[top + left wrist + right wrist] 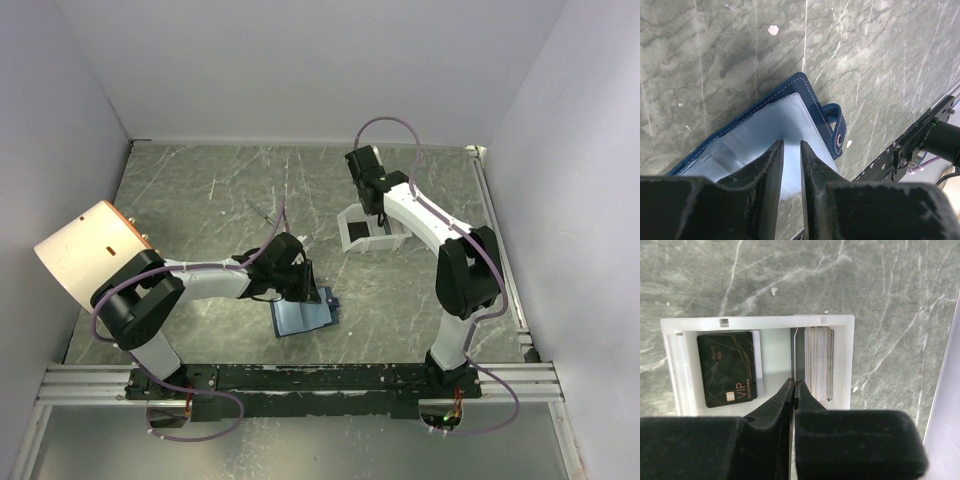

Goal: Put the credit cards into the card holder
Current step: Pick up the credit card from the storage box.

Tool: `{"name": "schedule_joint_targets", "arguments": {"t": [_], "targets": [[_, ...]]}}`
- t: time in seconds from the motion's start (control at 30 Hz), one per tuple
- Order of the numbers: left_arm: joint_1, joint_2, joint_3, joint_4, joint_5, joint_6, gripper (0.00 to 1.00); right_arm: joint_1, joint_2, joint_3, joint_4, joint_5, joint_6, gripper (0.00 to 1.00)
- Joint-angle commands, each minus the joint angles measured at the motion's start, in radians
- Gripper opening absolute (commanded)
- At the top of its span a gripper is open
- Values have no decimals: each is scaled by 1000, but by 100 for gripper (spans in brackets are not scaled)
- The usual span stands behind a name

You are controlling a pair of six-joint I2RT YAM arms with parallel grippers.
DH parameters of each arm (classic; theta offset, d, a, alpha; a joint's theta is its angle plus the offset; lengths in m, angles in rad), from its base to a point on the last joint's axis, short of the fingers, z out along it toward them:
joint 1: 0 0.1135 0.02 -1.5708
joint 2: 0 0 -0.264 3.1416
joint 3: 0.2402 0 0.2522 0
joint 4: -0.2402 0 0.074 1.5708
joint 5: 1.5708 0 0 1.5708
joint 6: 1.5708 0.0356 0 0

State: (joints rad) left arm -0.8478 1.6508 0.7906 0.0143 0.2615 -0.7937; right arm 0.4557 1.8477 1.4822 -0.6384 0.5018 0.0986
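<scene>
The white tray (685,370) is used as the reference point here. It's parked on the green marbled table (715,60) and is split into two compartments. As seen from the right wrist, a dark VIP card (727,367) is laid flat in the left compartment. The pale edge of another card (758,362) is left showing along its right side. In the right compartment a stack of cards (819,362) is stood on edge, packed close together. A thin dark strip (797,355) is seen between the two compartments. Whether that's the divider or a card on edge can't be told.

The right gripper (794,382) is hung over the middle of the tray, with its tips aimed at that strip. Its fingers are pressed tight together, and whether something thin is pinched there can't be told either.

The card holder (303,317) is found well apart from the tray, off to its left and nearer the arm bases. It's laid open on the table with the pale blue pockets turned up and framed by the dark blue cover. The snap tab (836,127) is stuck out on one side. The left gripper (791,145) is held right over the pocket side of the holder. Its fingers are parted by a narrow slit, and the pale pocket is seen through it. Whether the holder is actually touched can't be made out.
</scene>
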Motion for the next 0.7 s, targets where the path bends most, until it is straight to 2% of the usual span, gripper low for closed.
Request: {"name": "schedule_joint_targets", "arguments": {"t": [0.0,0.43,0.67], "targets": [[-7,11,30,-3,-27,-3,31,7,-61,32,-42,-38,35,0],[-8,-47,6,-28,-78,-23,31,27,-202,-12,-60,-179,115,0],[-6,-100,2,-77,-137,-36,31,71,-394,-171,39,-363,230,0]]}}
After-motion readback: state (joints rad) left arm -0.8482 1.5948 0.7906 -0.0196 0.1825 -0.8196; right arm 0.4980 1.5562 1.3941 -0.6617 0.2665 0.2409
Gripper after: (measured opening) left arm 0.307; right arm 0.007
